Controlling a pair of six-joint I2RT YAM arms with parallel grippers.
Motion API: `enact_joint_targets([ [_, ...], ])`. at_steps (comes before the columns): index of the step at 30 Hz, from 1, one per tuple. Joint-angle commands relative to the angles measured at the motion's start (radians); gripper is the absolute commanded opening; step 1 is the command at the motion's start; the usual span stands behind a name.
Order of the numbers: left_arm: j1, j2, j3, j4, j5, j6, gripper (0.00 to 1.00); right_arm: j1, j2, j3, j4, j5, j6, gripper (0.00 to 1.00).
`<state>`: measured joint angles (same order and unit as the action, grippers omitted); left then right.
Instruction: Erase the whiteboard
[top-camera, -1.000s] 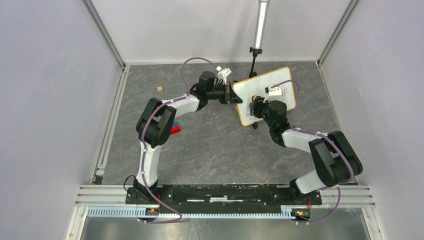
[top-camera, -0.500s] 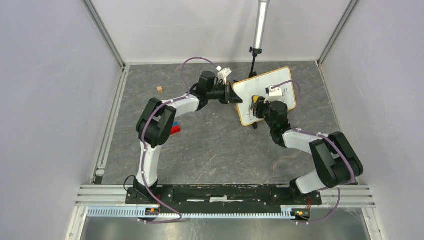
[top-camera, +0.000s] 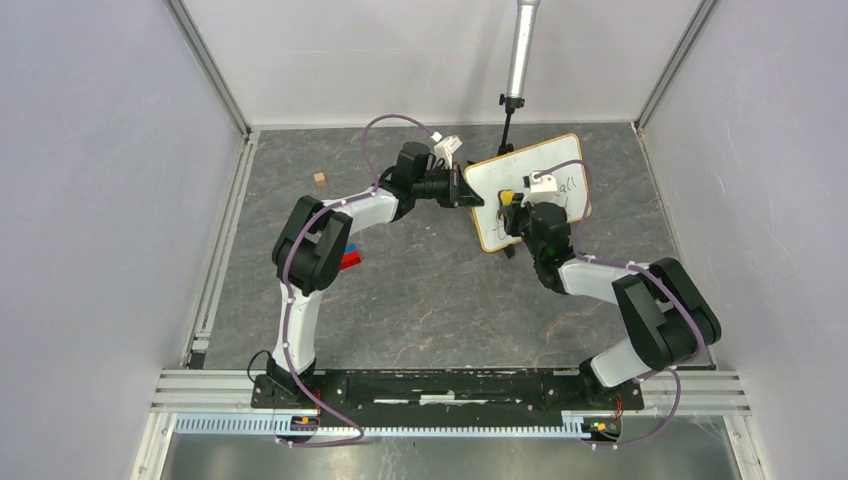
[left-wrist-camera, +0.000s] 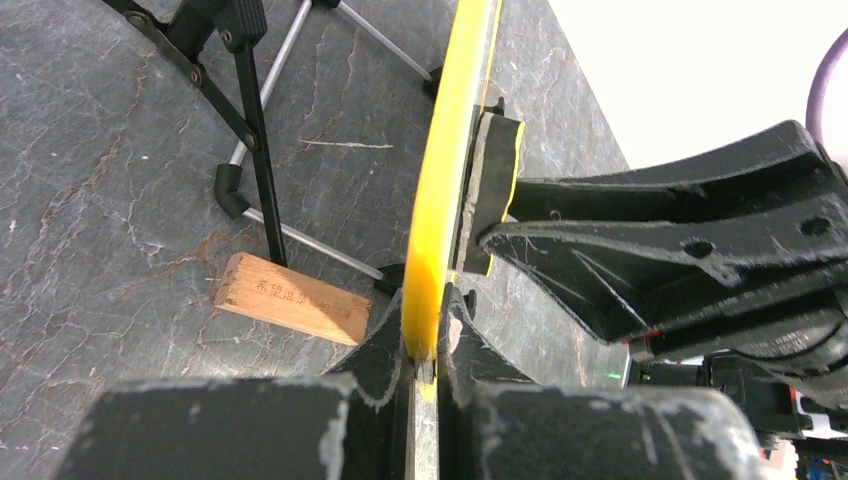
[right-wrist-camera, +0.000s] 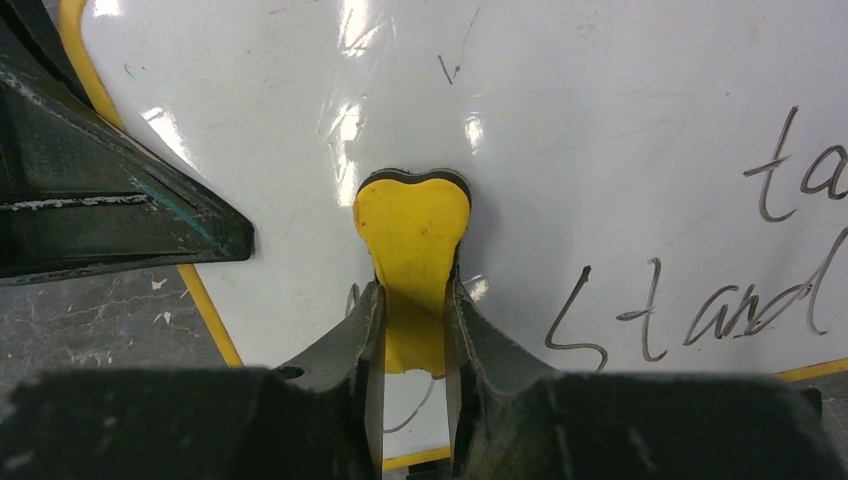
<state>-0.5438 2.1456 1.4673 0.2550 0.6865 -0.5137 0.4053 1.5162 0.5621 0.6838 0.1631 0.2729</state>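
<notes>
The left claw (left-wrist-camera: 424, 345) clamps the standing whiteboard (right-wrist-camera: 600, 100) by its edge on the desk (top-camera: 420, 290). The right claw (right-wrist-camera: 412, 298) pinches a yellow eraser (right-wrist-camera: 412, 215) against it, best pressed firmly and swept toward the writing (right-wrist-camera: 700, 310) at its right.

- whiteboard (right-wrist-camera: 620, 130): glossy, smooth white face (glare spots on it), yellow rim
- eraser (right-wrist-camera: 412, 225): smooth yellow back, rough dark pad
- table (left-wrist-camera: 100, 220): matt grey, veined like stone
- wooden block (left-wrist-camera: 290, 298): pale, unvarnished
</notes>
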Motion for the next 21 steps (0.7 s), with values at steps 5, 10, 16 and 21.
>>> enact_joint_targets([
  [5, -0.013, 0.028, 0.007, -0.15, -0.09, 0.139, 0.02, 0.151, 0.089, 0.084, 0.016, 0.029, -0.006, 0.19],
  [10, -0.013, 0.029, 0.008, -0.157, -0.092, 0.145, 0.02, 0.107, 0.077, 0.05, -0.03, 0.14, 0.08, 0.17],
  [16, -0.013, 0.025, 0.012, -0.176, -0.103, 0.164, 0.02, -0.009, 0.064, -0.057, -0.05, 0.108, 0.223, 0.16],
  [21, -0.013, 0.031, 0.017, -0.178, -0.101, 0.16, 0.02, -0.057, 0.03, -0.109, -0.068, 0.119, 0.229, 0.17],
])
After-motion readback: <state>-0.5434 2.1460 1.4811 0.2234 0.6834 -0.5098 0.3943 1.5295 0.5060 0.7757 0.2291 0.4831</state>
